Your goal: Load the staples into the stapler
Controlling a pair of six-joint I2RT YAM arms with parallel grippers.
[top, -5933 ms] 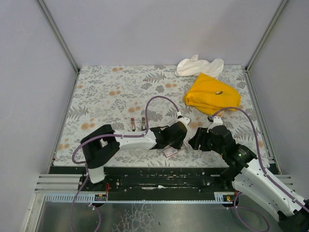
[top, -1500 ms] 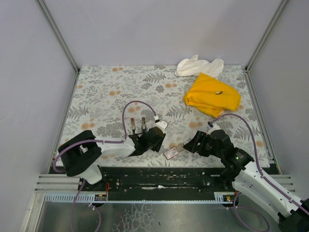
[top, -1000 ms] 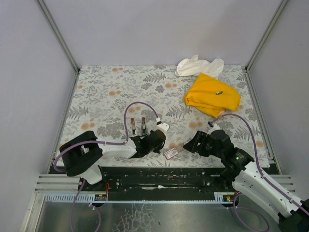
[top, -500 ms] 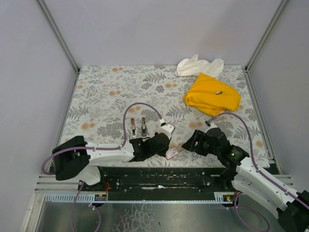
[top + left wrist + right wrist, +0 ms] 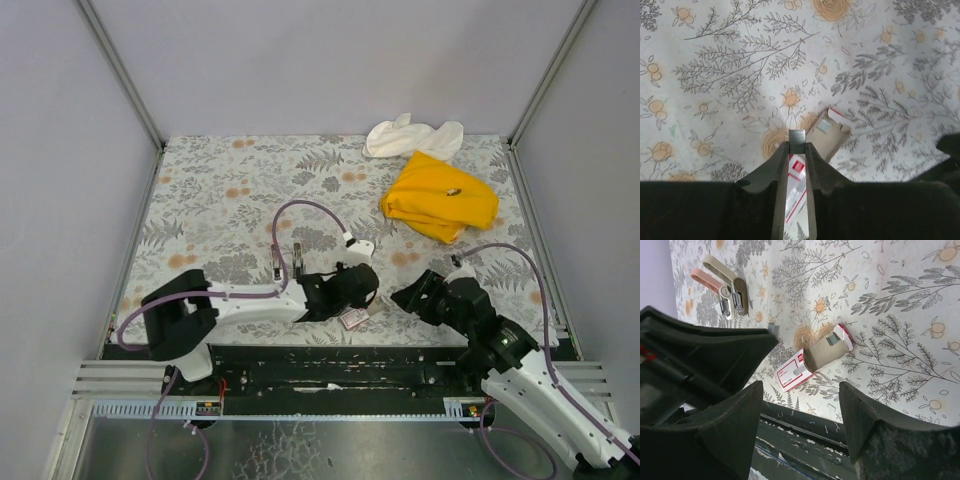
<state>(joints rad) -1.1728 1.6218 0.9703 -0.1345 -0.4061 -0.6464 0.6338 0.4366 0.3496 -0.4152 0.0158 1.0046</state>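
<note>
The staples' small pink box with a white label [image 5: 353,318] lies near the table's front edge, its tan inner piece [image 5: 828,136] slid partly out. It also shows in the right wrist view [image 5: 812,365]. My left gripper [image 5: 358,298] hovers just above the box, shut on a small grey strip of staples [image 5: 797,140] at its fingertips. Two staplers [image 5: 286,260], one pink and one beige, with metal parts, lie side by side to the left; they also show in the right wrist view [image 5: 722,287]. My right gripper [image 5: 408,296] is open and empty, just right of the box.
A yellow cloth [image 5: 438,196] with a small object on it lies at the back right, and a white cloth [image 5: 412,136] lies behind it. A black rail [image 5: 330,355] runs along the table's front edge, with scuffs on it.
My left gripper has moved right, from beside the staplers to over the box. My right arm has shifted slightly to the right.
</note>
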